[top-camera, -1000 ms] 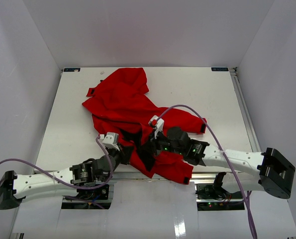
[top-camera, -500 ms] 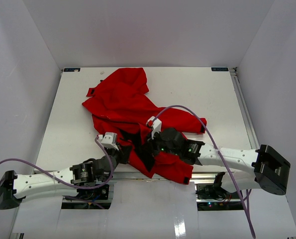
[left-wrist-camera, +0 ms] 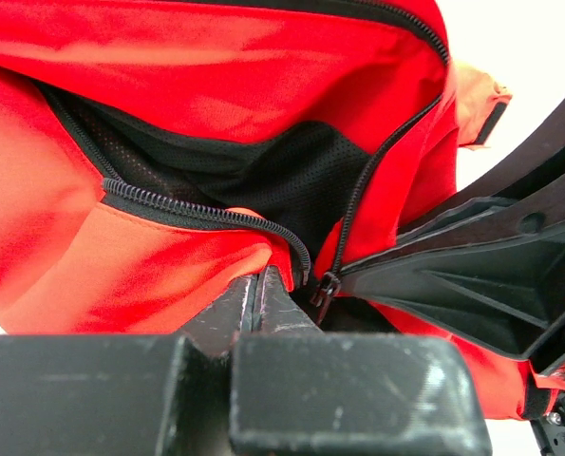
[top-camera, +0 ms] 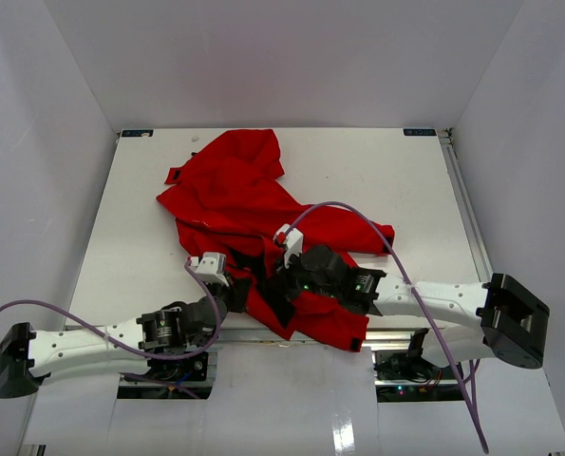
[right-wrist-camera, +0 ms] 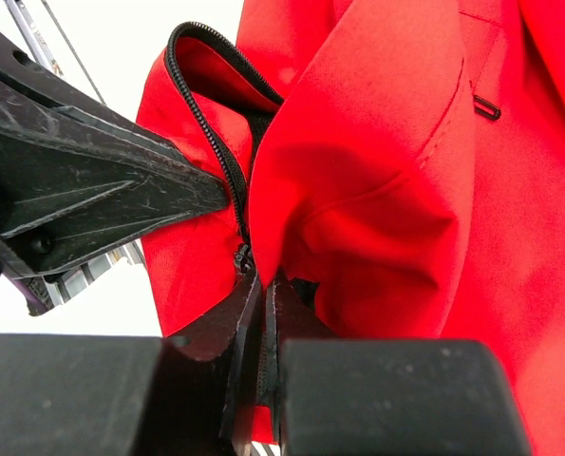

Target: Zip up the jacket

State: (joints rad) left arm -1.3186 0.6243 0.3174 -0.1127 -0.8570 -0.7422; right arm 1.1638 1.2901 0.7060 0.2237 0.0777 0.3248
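Observation:
The red jacket (top-camera: 254, 204) lies crumpled on the white table, its near hem by both grippers. In the left wrist view my left gripper (left-wrist-camera: 260, 277) is shut on the jacket's red hem edge (left-wrist-camera: 168, 275), just left of the dark zipper slider (left-wrist-camera: 326, 288). The two zipper tracks part above it and show black mesh lining (left-wrist-camera: 263, 176). In the right wrist view my right gripper (right-wrist-camera: 265, 282) is shut on the other hem edge (right-wrist-camera: 358, 218), next to the slider (right-wrist-camera: 242, 256). From above, the left gripper (top-camera: 242, 290) and the right gripper (top-camera: 284, 277) sit close together.
The table's near edge (top-camera: 263, 334) lies just under the hem. A purple cable (top-camera: 377, 233) arcs over the jacket's right side. White walls close in the table on three sides. Each gripper's black body shows in the other's wrist view (left-wrist-camera: 472, 275).

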